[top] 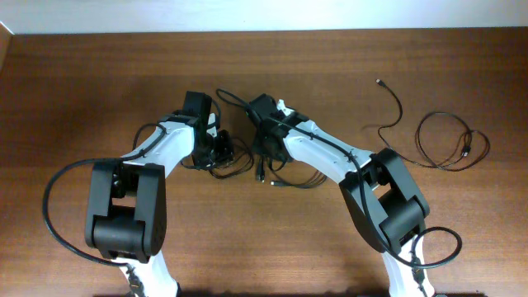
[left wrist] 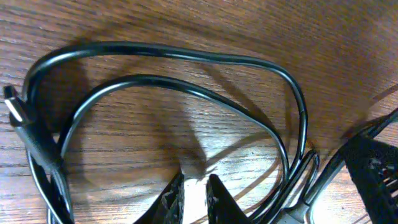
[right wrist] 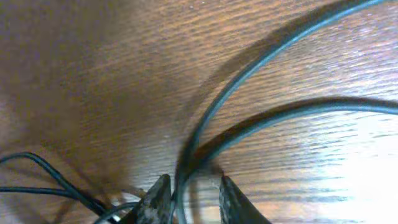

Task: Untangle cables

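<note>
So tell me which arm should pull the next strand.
Probably right: the right gripper has a cable running between its jaws, while the left gripper shows only bare table in its narrow gap.

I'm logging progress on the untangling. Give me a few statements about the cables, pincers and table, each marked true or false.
1. A coiled cable and a wavy cable lie apart from the tangle. True.
2. A strand runs between the fingers of the right pincer. True.
3. The left pincer is over the coiled cable. False: it is at the central tangle.
4. The table is white. False: it is brown wood.
5. The left wrist view shows no plug. False: a plug lies at its left edge.
</note>
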You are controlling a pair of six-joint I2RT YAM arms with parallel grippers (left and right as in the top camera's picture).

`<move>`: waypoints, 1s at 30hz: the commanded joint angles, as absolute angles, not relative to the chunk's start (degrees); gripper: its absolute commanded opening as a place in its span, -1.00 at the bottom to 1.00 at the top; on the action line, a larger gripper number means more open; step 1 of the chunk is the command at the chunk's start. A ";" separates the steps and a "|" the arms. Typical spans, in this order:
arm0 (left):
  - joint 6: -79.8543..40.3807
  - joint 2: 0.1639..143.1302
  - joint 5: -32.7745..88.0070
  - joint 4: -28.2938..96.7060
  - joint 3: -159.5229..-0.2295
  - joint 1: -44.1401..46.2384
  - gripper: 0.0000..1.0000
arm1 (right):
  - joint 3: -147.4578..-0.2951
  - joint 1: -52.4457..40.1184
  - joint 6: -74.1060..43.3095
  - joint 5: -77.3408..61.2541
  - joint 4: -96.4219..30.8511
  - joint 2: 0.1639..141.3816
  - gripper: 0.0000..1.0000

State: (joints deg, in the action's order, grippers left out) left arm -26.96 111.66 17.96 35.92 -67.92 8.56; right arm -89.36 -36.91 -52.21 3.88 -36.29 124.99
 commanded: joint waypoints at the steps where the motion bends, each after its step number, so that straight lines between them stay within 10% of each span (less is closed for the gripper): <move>1: -26.00 114.32 14.98 36.12 -66.35 8.54 -0.71 | -88.75 -37.08 -52.10 4.08 -39.29 127.61 -0.92; 8: -26.00 114.32 14.98 35.97 -66.30 8.54 -0.70 | -90.13 -30.70 -41.95 -18.52 -41.01 123.24 -0.92; 11: -26.02 114.32 15.00 35.46 -66.17 8.54 -0.68 | -90.11 -29.78 -42.92 -18.94 -40.03 123.26 -0.28; 21: -26.00 114.32 14.98 35.55 -66.08 8.54 -0.68 | -90.00 -37.21 -48.71 -4.75 -39.83 127.79 -0.26; 30: -26.00 114.32 14.48 35.55 -66.08 8.54 -0.74 | -89.91 -34.54 -40.07 -10.35 -51.90 127.87 -0.70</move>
